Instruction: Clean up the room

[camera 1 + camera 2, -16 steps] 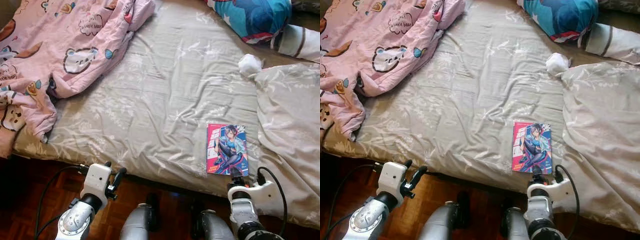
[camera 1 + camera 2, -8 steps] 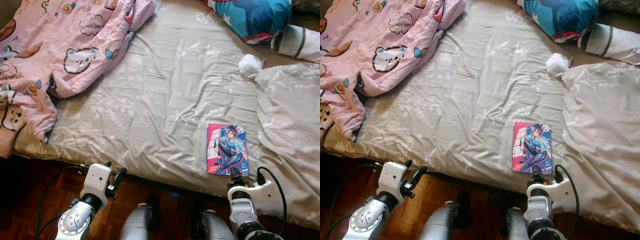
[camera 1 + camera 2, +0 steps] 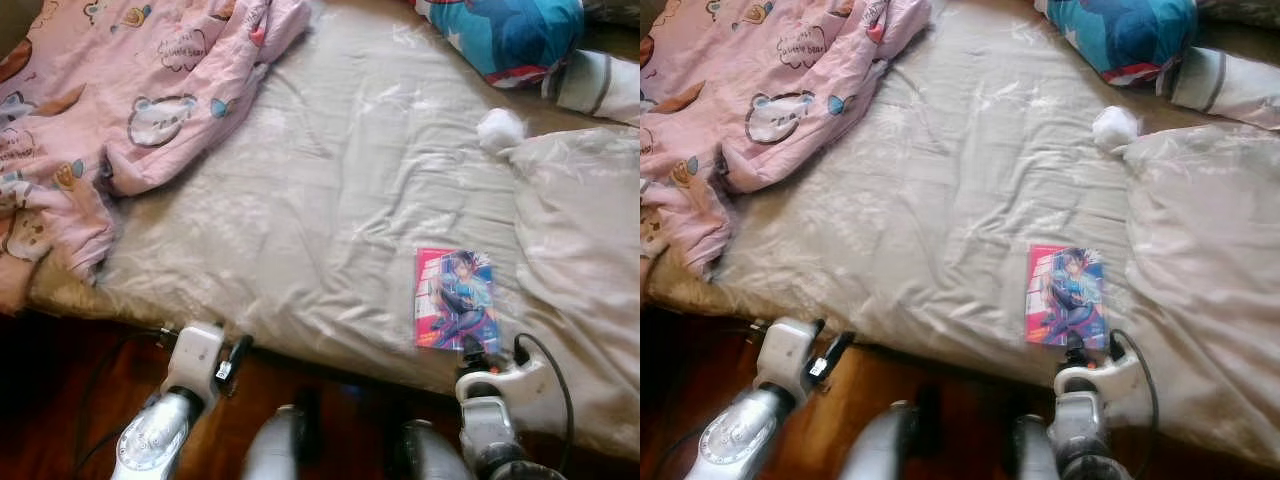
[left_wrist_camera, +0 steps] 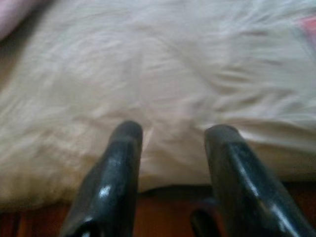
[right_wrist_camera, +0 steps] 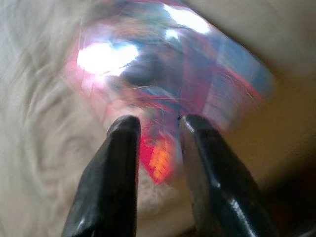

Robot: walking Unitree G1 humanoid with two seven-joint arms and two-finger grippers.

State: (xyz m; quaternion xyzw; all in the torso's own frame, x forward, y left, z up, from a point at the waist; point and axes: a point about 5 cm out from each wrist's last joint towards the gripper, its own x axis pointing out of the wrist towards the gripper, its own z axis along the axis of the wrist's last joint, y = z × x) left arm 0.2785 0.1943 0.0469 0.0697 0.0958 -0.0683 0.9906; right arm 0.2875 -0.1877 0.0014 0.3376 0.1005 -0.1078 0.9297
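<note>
Beige-sheeted bed (image 3: 330, 200); right tool (image 5: 155, 131) parted over glossy pink-blue comic book (image 3: 455, 298), lower right; flat cover may slip. Left tool (image 4: 173, 136) parted, idle.

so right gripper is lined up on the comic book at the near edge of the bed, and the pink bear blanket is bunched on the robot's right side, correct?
Not quite. The right gripper is lined up on the comic book at the near edge of the bed, but the pink bear blanket is bunched on the robot's left side. The left eye view shows it.
</note>
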